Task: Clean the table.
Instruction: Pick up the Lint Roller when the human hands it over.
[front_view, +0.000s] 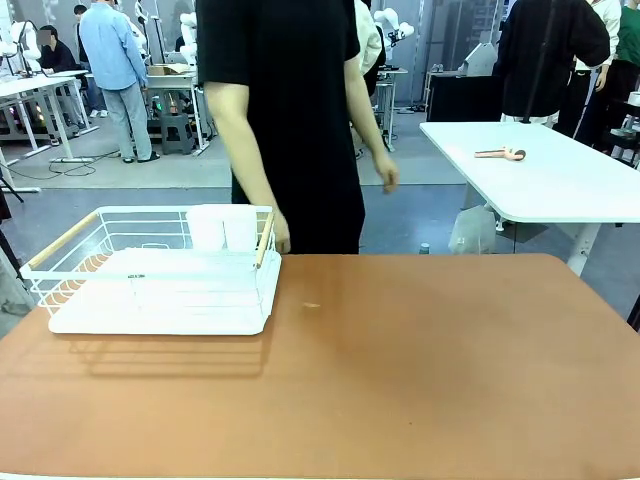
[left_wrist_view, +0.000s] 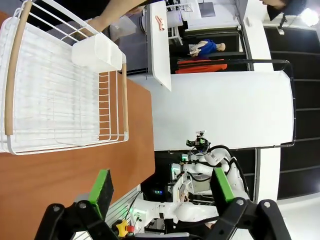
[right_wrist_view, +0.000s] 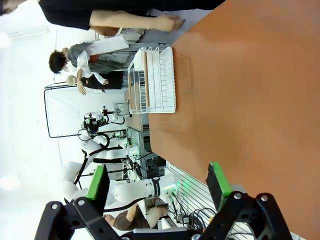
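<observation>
The reddish-brown table (front_view: 400, 370) fills the near half of the front view, and a small pale scrap (front_view: 312, 306) lies near its middle. In the left wrist view my left gripper (left_wrist_view: 161, 175) is open with nothing between its green pads, hanging over the table's edge (left_wrist_view: 60, 175) close to the white wire rack (left_wrist_view: 50, 90). My right gripper (right_wrist_view: 156, 172) is open and empty too, above the bare tabletop (right_wrist_view: 250, 90) and far from the rack (right_wrist_view: 155, 80).
The white wire rack (front_view: 160, 270) with wooden handles sits at the table's far left, with a white cup holder (front_view: 222, 228) on its far side. A person in black stands behind it, one hand (front_view: 278, 235) by the rack. A white table (front_view: 560, 180) stands at the back right.
</observation>
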